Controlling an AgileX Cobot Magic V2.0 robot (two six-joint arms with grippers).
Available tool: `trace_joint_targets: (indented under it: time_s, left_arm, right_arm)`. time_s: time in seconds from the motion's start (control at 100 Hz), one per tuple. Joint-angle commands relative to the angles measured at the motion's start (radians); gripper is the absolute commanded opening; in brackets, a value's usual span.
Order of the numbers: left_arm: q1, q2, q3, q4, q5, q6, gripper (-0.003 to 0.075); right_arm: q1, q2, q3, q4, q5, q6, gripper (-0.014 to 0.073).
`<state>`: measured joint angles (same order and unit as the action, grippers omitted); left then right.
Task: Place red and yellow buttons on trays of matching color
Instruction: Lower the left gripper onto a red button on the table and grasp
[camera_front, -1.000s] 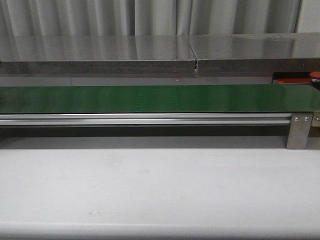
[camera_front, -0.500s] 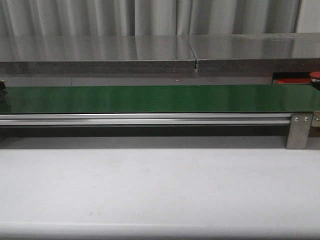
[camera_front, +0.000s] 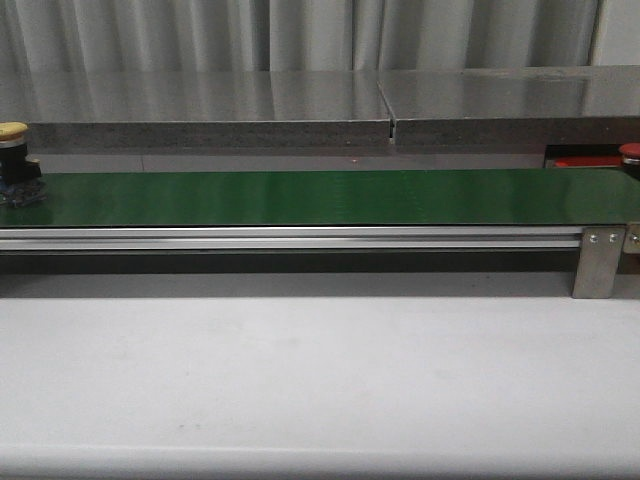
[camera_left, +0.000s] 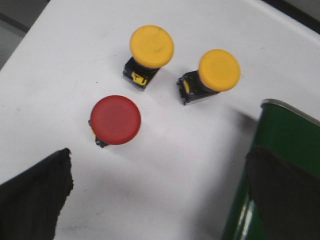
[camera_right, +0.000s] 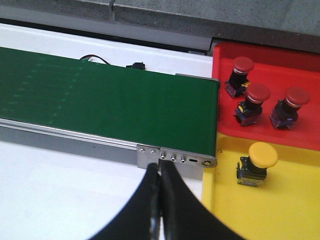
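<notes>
- Front view: a yellow button (camera_front: 13, 131) on its dark base now rides the far left end of the green belt (camera_front: 320, 197); half a second ago only its edge showed there. I judge it is being carried toward my right arm.
- Left wrist view: my left gripper (camera_left: 160, 200) stands wide, holding nothing, over a red button (camera_left: 115, 120) and two yellow buttons (camera_left: 151, 45) waiting on the white surface (camera_left: 60, 65) beside the belt.
- Right wrist view: my right gripper (camera_right: 160, 210) is pinched closed on nothing, near the belt's end, where three red buttons (camera_right: 258, 93) sit in the red tray (camera_right: 280, 67) and one yellow in the yellow tray (camera_right: 300, 200).
</notes>
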<state>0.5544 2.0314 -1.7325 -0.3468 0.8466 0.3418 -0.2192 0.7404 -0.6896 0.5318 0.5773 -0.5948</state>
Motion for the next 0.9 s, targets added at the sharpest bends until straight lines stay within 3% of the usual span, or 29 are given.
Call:
trace_joint_targets:
  time_s: [0.0,0.4,0.89]
  left_arm:
    - [0.006,-0.025,-0.031,-0.025,-0.077,-0.001,0.0650]
    - [0.006,0.082,-0.035,-0.018,-0.236,0.001,0.0650]
    - [0.004,0.138,-0.078,-0.036,-0.266,0.001,0.0630]
  right_arm:
    - [0.002,-0.006,-0.027,0.026,-0.053,-0.009,-0.0067]
    - [0.002,-0.006,-0.027,0.026,-0.053,-0.009,-0.0067]
    - [0.002,-0.006,-0.027,0.026,-0.053,-0.009,-0.0067]
